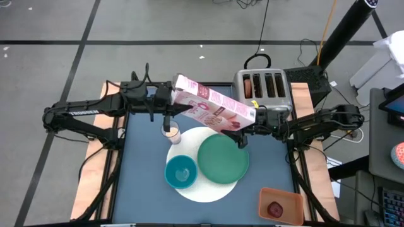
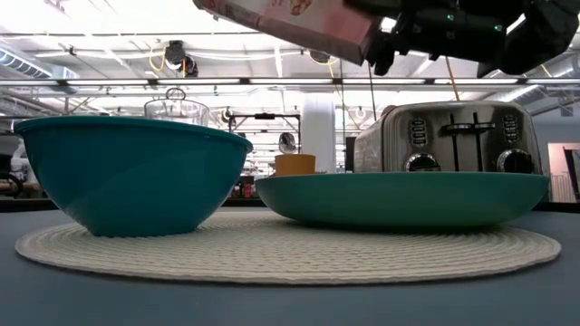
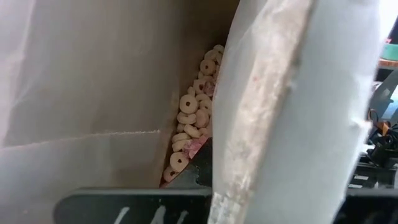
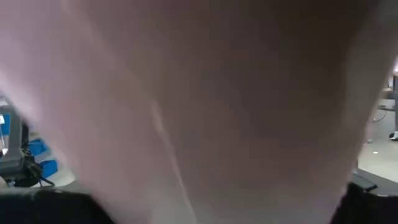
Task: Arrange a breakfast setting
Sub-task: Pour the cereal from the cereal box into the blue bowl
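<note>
High view: cereal box (image 1: pixel 211 108) in right hand (image 1: pixel 247 129).

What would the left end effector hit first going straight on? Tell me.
The cereal box: the left end effector points into its open top, probably meeting a flap, then the cereal rings; depth unclear.

Open cereal box (image 3: pixel 112 81) seen from very close, pale inner bag (image 3: pixel 292 112) folded across the view, small ring-shaped cereal pieces (image 3: pixel 189 121) piled inside, some pink, a dark gripper finger (image 3: pixel 124 208) along the near edge
</note>
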### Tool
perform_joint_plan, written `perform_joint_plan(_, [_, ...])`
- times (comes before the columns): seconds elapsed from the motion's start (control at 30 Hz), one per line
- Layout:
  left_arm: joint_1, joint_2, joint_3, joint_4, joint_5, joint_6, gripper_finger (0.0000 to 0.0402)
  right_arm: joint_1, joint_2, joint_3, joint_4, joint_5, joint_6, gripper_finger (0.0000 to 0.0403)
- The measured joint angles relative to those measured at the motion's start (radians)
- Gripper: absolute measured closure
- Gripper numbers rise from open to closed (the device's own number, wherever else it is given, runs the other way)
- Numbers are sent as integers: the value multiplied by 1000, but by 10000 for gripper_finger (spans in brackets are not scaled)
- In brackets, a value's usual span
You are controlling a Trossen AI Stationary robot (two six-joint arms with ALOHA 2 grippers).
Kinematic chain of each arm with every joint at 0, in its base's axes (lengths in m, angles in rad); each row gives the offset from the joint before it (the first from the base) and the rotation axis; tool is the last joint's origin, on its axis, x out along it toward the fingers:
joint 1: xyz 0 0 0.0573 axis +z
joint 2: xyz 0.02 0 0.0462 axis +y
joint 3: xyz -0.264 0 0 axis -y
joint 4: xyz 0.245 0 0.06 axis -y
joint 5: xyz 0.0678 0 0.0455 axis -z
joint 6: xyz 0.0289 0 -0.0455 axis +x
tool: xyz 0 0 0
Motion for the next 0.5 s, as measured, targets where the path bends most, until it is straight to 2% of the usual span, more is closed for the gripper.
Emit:
perform_joint_plan(0.33, [0, 0, 0, -1, 0, 3, 393, -1, 0, 0, 2, 5, -8, 176])
perform_joint_plan(0.5, [0, 0, 0, -1, 0, 3, 391, 0, 0, 0, 4, 3, -8, 187])
